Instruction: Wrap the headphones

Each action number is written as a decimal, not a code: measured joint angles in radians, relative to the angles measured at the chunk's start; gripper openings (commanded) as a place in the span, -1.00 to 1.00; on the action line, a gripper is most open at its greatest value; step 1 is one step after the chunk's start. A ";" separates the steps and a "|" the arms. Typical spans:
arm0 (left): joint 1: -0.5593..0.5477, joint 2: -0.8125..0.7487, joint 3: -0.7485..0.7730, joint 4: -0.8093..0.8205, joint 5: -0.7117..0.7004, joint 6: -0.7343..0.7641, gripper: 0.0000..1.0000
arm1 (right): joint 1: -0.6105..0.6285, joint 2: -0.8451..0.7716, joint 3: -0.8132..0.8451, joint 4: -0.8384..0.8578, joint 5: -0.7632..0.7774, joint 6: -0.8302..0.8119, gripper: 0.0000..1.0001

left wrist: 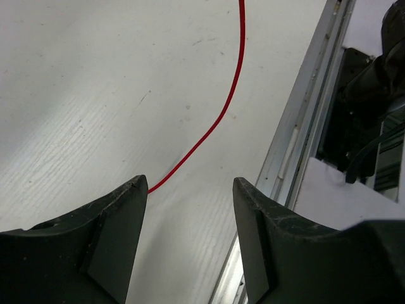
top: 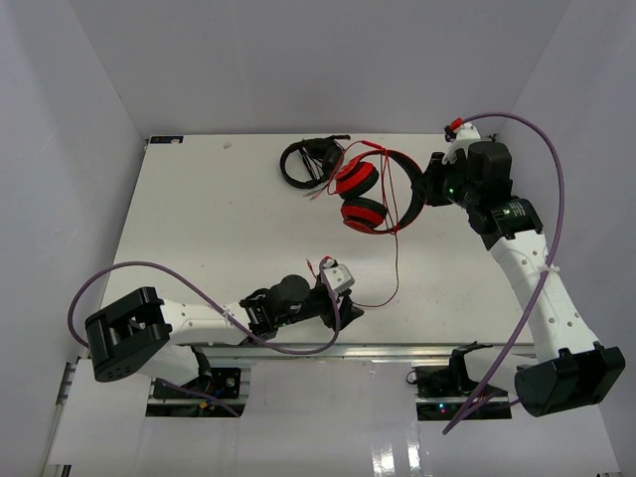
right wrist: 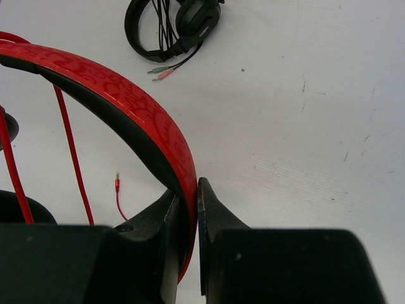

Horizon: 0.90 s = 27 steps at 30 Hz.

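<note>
The red headphones [top: 370, 195] hang above the table, ear cups [top: 356, 180] to the left. My right gripper [top: 429, 189] is shut on their red headband [right wrist: 136, 104], which sits pinched between the two fingers [right wrist: 193, 190]. The thin red cable [top: 397, 260] runs from the headphones toward the near edge and curves left to my left gripper [top: 350, 310]. That gripper [left wrist: 190, 183] is open just above the table. The cable [left wrist: 221, 107] slips behind its left fingertip [left wrist: 136, 190], and nothing lies between the jaws. The cable's plug [right wrist: 117, 182] rests on the table.
All-black headphones [top: 308, 162] with a dark cable and coloured plugs [right wrist: 161, 73] lie just left of the red ones. The table's metal front rail [left wrist: 297, 133] runs right beside my left gripper. White walls close in the table on three sides.
</note>
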 measured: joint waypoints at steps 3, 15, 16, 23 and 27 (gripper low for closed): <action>0.000 0.001 -0.052 0.059 -0.008 0.076 0.42 | -0.002 0.000 0.000 -0.001 -0.013 0.002 -0.85; 0.013 0.156 -0.013 -0.004 0.073 0.540 0.45 | -0.002 0.000 0.000 -0.002 -0.060 0.003 -0.85; 0.021 0.172 -0.011 -0.011 0.080 0.570 0.45 | -0.002 0.000 0.000 -0.002 -0.063 0.003 -0.85; 0.080 0.310 0.089 -0.041 0.117 0.701 0.39 | -0.002 -0.002 0.000 -0.002 -0.079 0.003 -0.85; 0.087 0.375 0.150 -0.038 0.131 0.740 -0.37 | -0.002 -0.007 0.000 -0.002 -0.086 0.003 -0.85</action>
